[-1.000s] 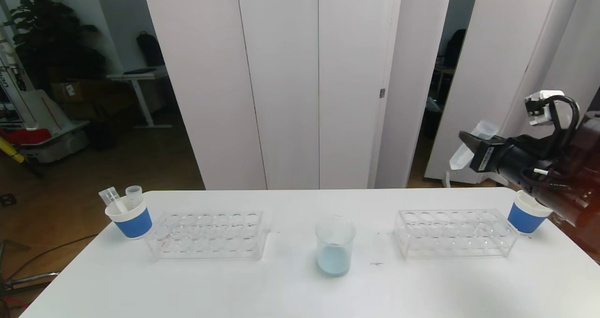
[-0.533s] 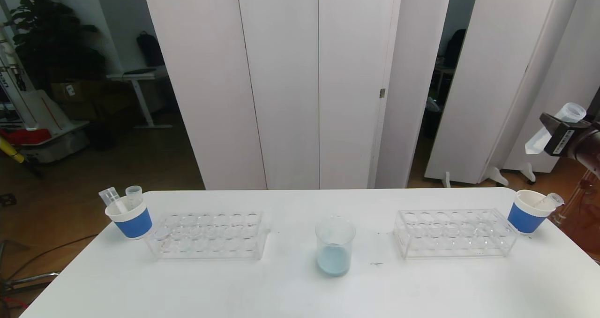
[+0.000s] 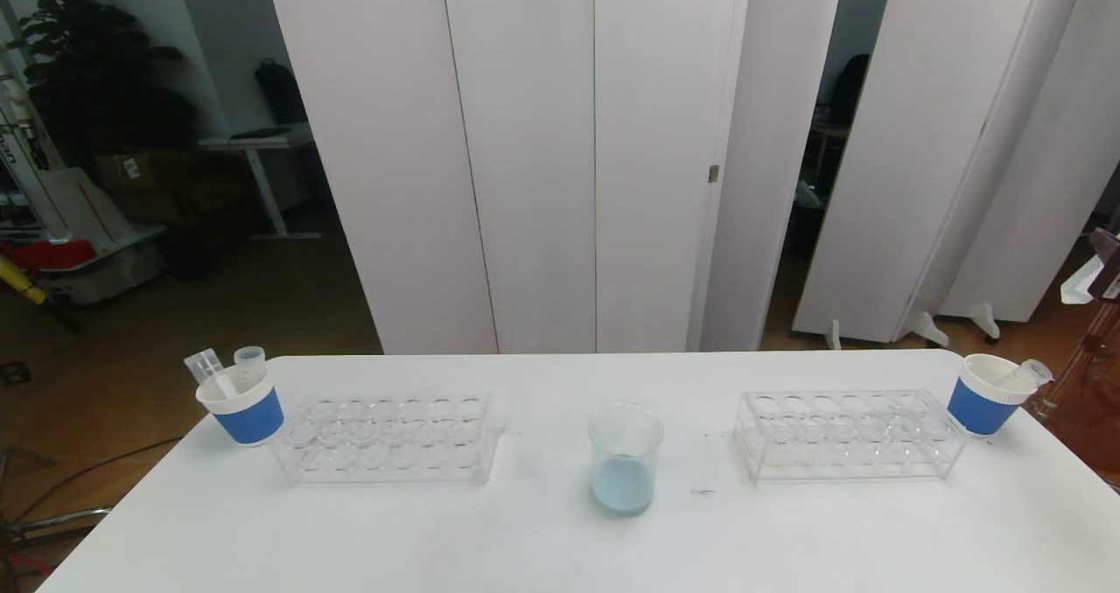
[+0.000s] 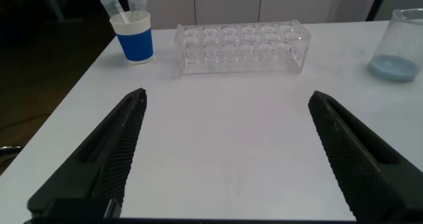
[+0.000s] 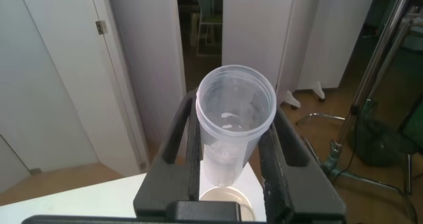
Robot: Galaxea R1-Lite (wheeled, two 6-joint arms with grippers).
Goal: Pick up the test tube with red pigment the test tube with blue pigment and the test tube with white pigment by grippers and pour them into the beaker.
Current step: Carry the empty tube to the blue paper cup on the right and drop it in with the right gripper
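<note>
**Item: emptied clear plastic test tube (image 5: 235, 121), clamped in dark right gripper (image 5: 231, 158) at table's 3 o'clock edge.**
Risk: tube missing white blue-banded cup (image 3: 987, 395) on release. Clear glass beaker (image 3: 625, 458) at 6 o'clock holds pale-blue mix; left gripper (image 4: 228, 154) jaws apart, idle.

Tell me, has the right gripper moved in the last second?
Yes. The right gripper, shut on a test tube, has swung out to the robot's right, away from the beaker, to the head view's edge.
</note>
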